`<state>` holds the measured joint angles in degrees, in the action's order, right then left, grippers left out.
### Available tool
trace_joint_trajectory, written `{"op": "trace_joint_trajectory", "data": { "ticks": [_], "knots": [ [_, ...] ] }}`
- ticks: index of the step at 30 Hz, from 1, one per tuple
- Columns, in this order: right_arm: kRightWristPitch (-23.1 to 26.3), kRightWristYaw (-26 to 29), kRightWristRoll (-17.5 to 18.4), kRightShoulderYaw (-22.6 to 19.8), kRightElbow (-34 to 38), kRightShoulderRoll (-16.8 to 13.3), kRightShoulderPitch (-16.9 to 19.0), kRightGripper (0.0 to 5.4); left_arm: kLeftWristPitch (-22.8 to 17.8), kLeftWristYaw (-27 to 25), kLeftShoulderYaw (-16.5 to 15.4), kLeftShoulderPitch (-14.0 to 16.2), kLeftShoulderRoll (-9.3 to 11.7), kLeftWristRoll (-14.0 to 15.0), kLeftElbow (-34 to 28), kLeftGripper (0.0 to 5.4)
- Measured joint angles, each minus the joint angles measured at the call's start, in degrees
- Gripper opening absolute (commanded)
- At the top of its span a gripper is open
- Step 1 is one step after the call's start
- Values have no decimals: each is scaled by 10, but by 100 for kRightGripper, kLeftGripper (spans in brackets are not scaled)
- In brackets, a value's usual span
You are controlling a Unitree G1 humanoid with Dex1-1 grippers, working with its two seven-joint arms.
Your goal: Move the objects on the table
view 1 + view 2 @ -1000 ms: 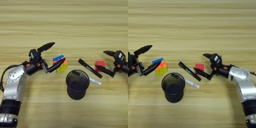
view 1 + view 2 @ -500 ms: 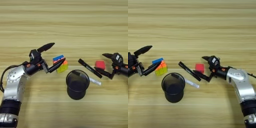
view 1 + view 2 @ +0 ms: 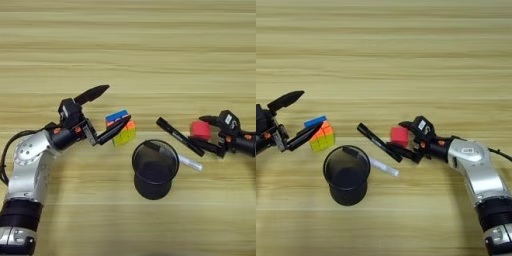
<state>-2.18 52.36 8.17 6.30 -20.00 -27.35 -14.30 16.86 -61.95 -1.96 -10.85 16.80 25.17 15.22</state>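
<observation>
The light-wood counter [image 3: 150,50] fills the frame. At the left centre, the left gripper [image 3: 112,107] is seen with its 2 black fingers spread wide apart; nothing is grasped. The upper finger points up and to the right, and the lower finger reaches to the multicoloured puzzle cube [image 3: 121,127], where its tip hovers above the cube, not touching it.

At the right centre, the small red cube [image 3: 399,136] is placed between the 2 fingers of the right gripper [image 3: 397,136]. One finger is above the cube and the other below it; they are parted around it, and it cannot be told if they press on it.

The slim black marker [image 3: 179,136] lies diagonally just left of the red cube. The white-silver pen [image 3: 383,167] lies below the marker, partly hidden by the black mesh cup [image 3: 154,168], which stands upright at the lower centre.
</observation>
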Motion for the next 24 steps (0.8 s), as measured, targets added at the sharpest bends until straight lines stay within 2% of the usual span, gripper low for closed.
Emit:
{"op": "trace_joint_trajectory", "data": {
  "ticks": [24],
  "knots": [
    [-9, 5, 0, -2, -17, 0, -13, 308, 10, 4, 0, -12, -2, 0, 2, 540]
  ]
}}
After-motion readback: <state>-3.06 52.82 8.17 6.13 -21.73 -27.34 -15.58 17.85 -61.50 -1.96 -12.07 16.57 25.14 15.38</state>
